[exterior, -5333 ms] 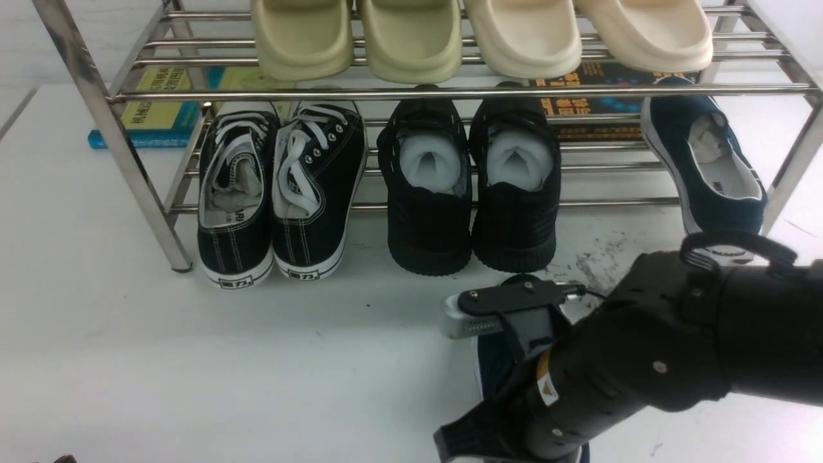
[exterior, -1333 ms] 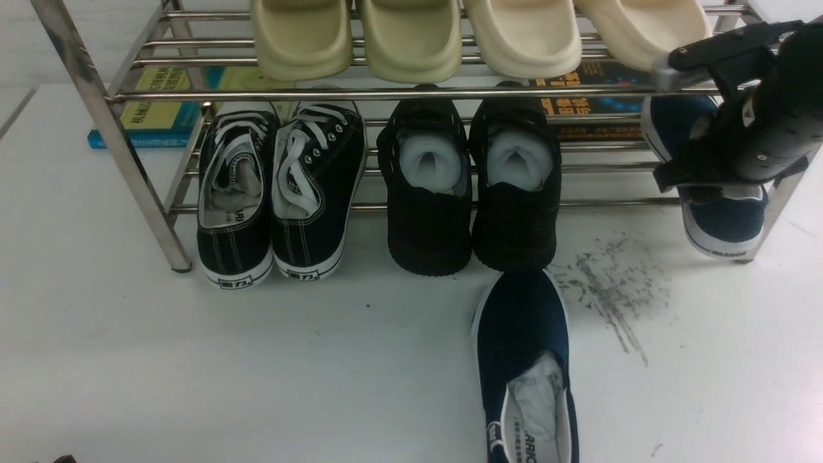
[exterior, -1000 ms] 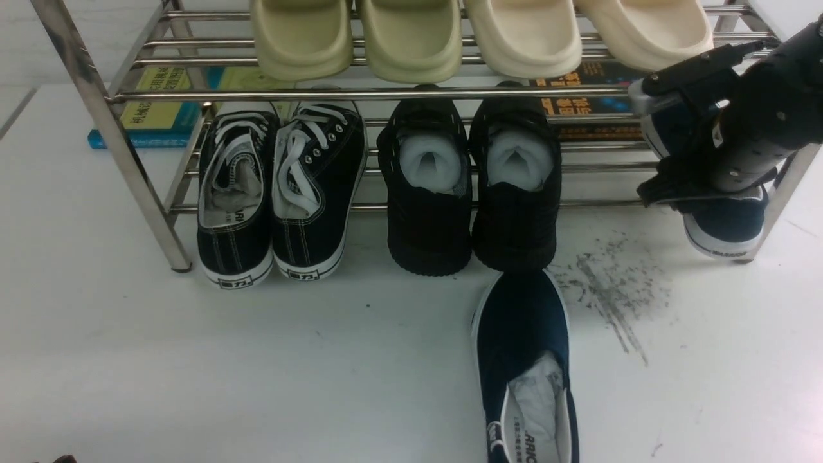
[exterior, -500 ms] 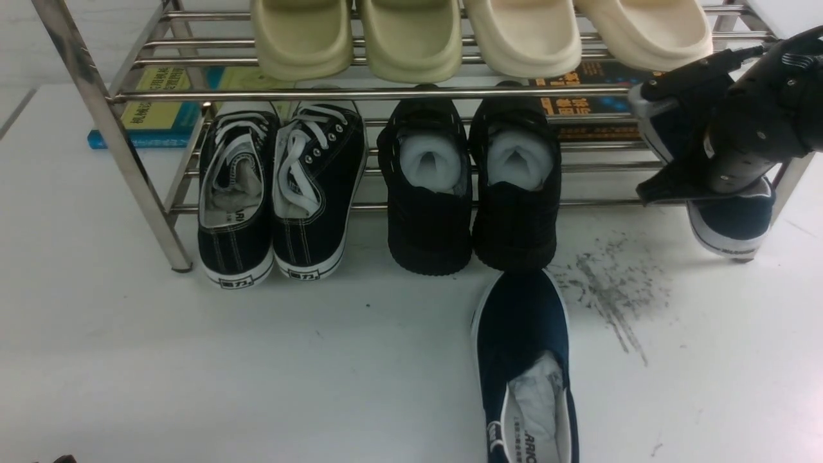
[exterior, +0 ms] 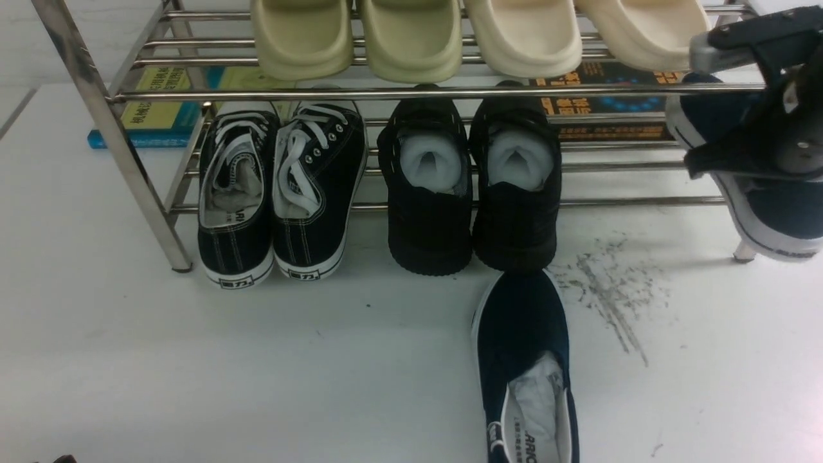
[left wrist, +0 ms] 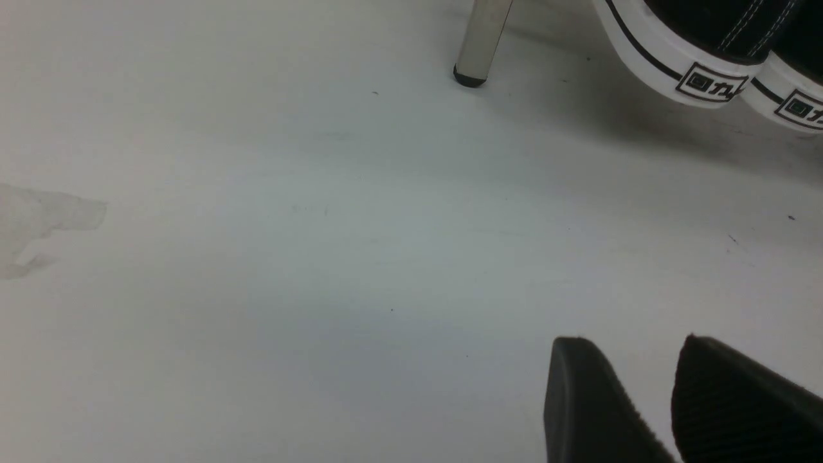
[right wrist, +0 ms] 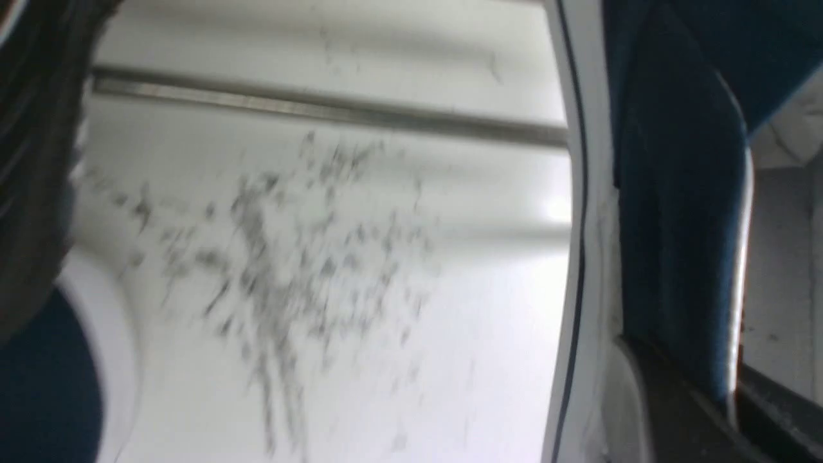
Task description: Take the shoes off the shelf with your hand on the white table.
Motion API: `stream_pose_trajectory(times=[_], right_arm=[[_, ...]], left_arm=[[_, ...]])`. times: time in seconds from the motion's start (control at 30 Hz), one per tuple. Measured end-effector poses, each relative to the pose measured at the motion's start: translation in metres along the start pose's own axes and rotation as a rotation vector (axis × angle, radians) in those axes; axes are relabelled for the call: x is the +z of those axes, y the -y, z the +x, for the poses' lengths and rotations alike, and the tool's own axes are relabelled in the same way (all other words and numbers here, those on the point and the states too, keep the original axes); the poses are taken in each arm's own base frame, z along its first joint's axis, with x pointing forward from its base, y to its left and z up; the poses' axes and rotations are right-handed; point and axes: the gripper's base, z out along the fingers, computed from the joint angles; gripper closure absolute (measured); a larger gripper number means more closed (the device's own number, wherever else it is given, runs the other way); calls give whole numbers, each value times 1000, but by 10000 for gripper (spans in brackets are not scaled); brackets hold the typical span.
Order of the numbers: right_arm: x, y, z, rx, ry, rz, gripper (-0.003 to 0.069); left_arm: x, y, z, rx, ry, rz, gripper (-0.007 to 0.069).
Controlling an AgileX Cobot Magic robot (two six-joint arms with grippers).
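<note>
Two navy slip-ons make up the pair, and they are lying well apart: the first navy slip-on (exterior: 522, 328) is resting on the white table (exterior: 193, 360) just in front of the black shoes (exterior: 472, 193), toe toward the shelf (exterior: 386, 94) and heel toward me, while the second navy slip-on (exterior: 775, 215) is hanging at the far right end of the lower tier, under my right gripper (exterior: 707, 63). That second shoe is pointing the same way, toe away from me and heel jutting out past the front bar. The free spot I am judging as its goal is lying toward me and to my left, across the scuff marks (exterior: 607, 292), beside the first shoe. So the coming move is looking like a pull back along the shoe's own length, then inward. My right arm is by far the nearer one. My right gripper is pinching the shoe: in the right wrist view the navy side wall is running out from between my closed fingers, though in the front view my wrist is hiding the pinch itself. My left gripper (left wrist: 630, 350) is hovering low over the table near the shelf's left leg (left wrist: 479, 45), its pads standing apart and holding nothing.
</note>
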Motion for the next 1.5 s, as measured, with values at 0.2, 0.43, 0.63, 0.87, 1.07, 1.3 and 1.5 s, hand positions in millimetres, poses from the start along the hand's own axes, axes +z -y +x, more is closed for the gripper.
stream_pose_trajectory(times=[0.2, 0.43, 0.63, 0.87, 1.07, 1.3, 1.5], right_arm=[[-56, 4, 28, -8, -123, -115, 638], [-95, 3, 57, -19, -143, -262, 638], [-88, -2, 113, 36, -225, -383, 638], [-34, -20, 152, 150, -334, -459, 637], [-15, -51, 150, 128, -330, -500, 636], [11, -83, 150, 65, -394, -475, 635], [6, -92, 124, -25, -385, -436, 635]], left_arm=[[0, 0, 0, 0, 0, 0, 384], [0, 0, 0, 0, 0, 0, 384], [0, 0, 0, 0, 0, 0, 384], [0, 0, 0, 0, 0, 0, 384], [0, 0, 0, 0, 0, 0, 384], [0, 0, 0, 0, 0, 0, 384], [0, 0, 0, 0, 0, 0, 384]])
